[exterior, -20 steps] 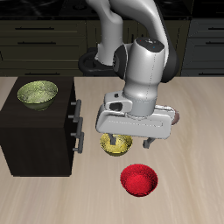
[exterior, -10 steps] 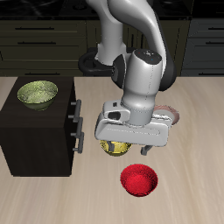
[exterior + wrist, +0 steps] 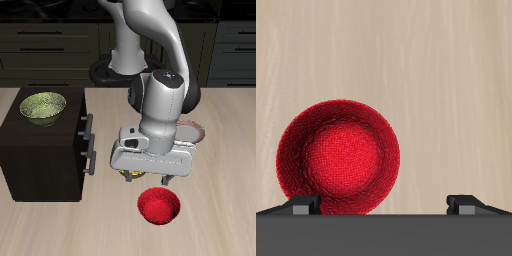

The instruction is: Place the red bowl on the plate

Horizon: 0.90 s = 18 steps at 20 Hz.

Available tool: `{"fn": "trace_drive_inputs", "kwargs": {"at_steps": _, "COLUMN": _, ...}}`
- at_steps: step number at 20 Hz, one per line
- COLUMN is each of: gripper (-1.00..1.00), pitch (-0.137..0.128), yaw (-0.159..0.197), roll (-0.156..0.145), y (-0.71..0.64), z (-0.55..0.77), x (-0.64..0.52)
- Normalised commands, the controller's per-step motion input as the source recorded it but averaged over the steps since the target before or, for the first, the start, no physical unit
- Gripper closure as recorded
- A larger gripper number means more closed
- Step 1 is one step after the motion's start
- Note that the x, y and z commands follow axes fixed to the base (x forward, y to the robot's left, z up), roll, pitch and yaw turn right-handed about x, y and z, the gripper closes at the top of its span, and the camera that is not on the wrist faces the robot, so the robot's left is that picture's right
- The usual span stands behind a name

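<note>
While the red bowl (image 3: 158,206) (image 3: 339,158) is sitting upright on the table (image 3: 225,150), the gripper (image 3: 153,178) is hovering above it with its jaws spread apart, gripping nothing; the bowl is lying nearer one fingertip (image 3: 302,206) than the other. The plate (image 3: 193,131) is peeking out behind the arm.

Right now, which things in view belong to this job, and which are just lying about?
Job:
red bowl, on the table near its front edge
plate, farther back, partly hidden by the arm
pincer, open above the red bowl

Lying about:
yellow-green bowl on the dark cabinet
yellow patterned bowl, barely visible under the pincer
</note>
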Motion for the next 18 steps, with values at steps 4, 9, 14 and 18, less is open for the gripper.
{"fn": "trace_drive_inputs", "kwargs": {"at_steps": 4, "gripper": -1.00, "pitch": 0.013, "yaw": 0.008, "roll": 0.011, "y": 0.02, "z": -0.30, "x": -0.03}}
{"fn": "trace_drive_inputs", "kwargs": {"at_steps": 9, "gripper": -1.00, "pitch": 0.009, "yaw": -0.018, "roll": -0.011, "y": -0.08, "z": -0.23, "x": -0.04}}
{"fn": "trace_drive_inputs", "kwargs": {"at_steps": 14, "gripper": -1.00, "pitch": 0.022, "yaw": -0.011, "roll": -0.010, "y": -0.11, "z": -0.18, "x": -0.02}}
{"fn": "trace_drive_inputs", "kwargs": {"at_steps": 18, "gripper": -1.00, "pitch": 0.020, "yaw": -0.010, "roll": 0.008, "y": -0.04, "z": -0.19, "x": -0.03}}
